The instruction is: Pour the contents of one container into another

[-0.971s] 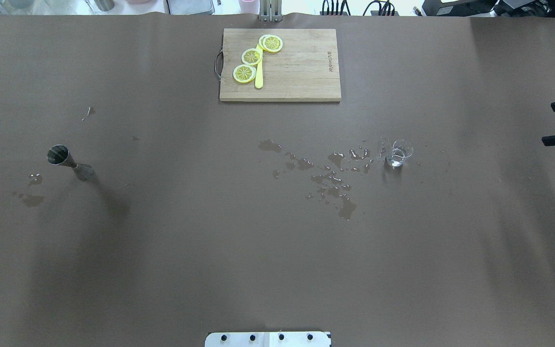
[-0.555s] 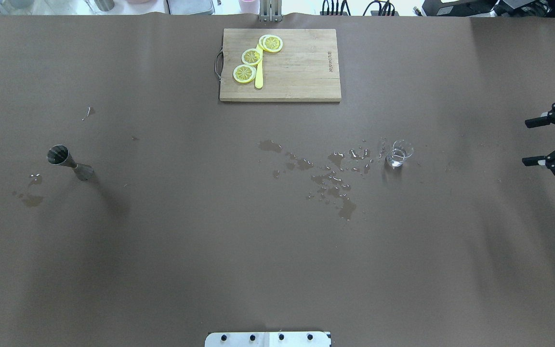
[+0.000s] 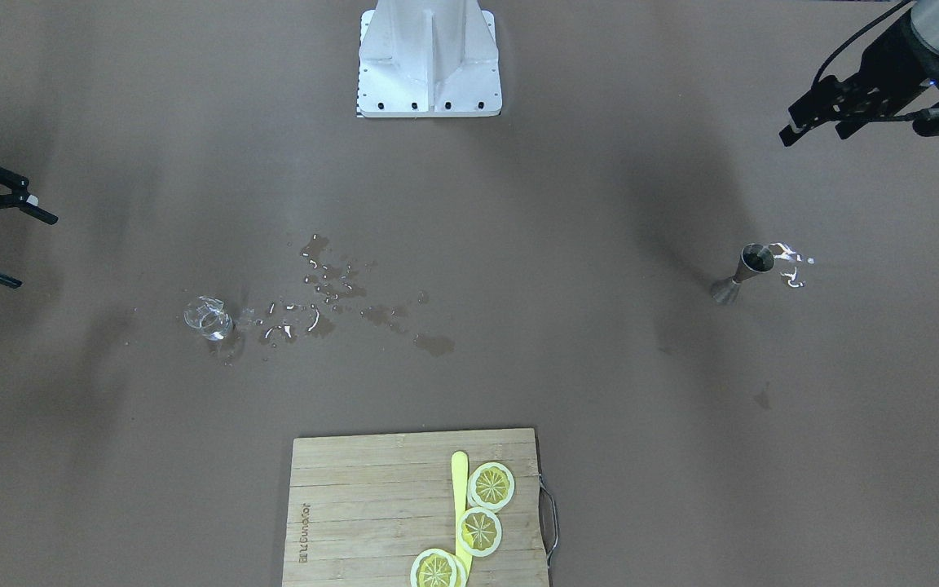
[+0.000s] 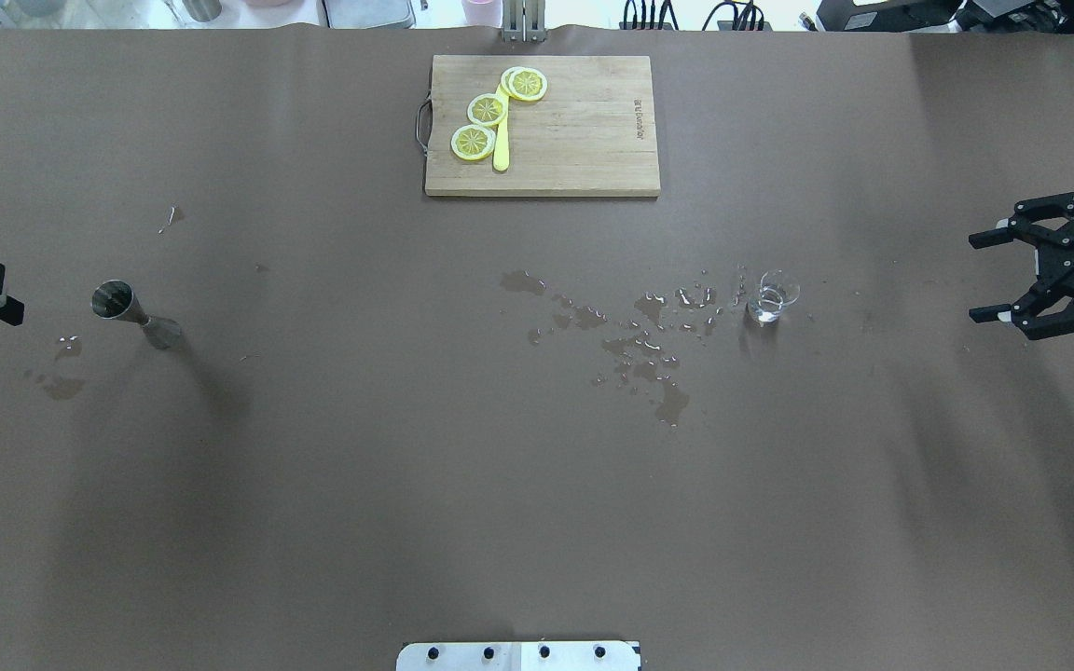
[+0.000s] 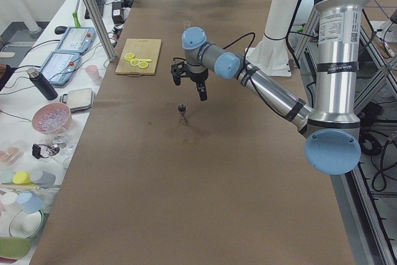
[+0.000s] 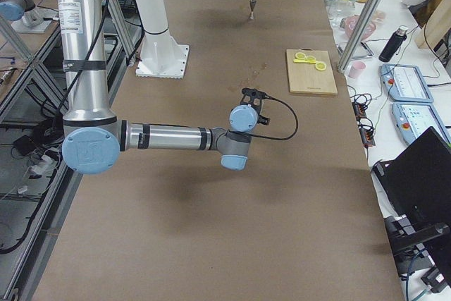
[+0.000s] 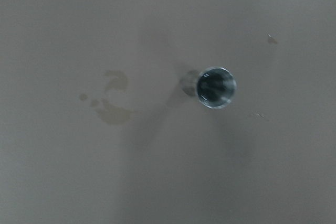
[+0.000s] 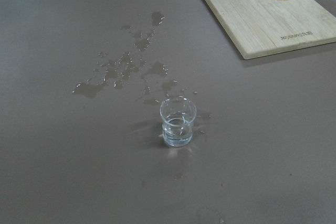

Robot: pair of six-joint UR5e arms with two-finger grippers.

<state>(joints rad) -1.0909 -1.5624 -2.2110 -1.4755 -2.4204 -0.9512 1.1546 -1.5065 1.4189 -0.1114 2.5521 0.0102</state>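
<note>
A steel jigger stands upright on the brown table at the left, and the left wrist view looks straight down into its cup. My left gripper hovers open and empty, off to the jigger's outer side near the table's left edge. A small clear glass holding a little water stands right of centre; it fills the middle of the right wrist view. My right gripper is open and empty, well to the right of the glass.
Spilled water puddles spread left of the glass, with smaller wet marks beside the jigger. A wooden cutting board with lemon slices and a yellow knife lies at the far middle.
My right gripper has moved in from the right edge toward the glass, staying open. My left gripper has come into view at the left edge near the jigger.
</note>
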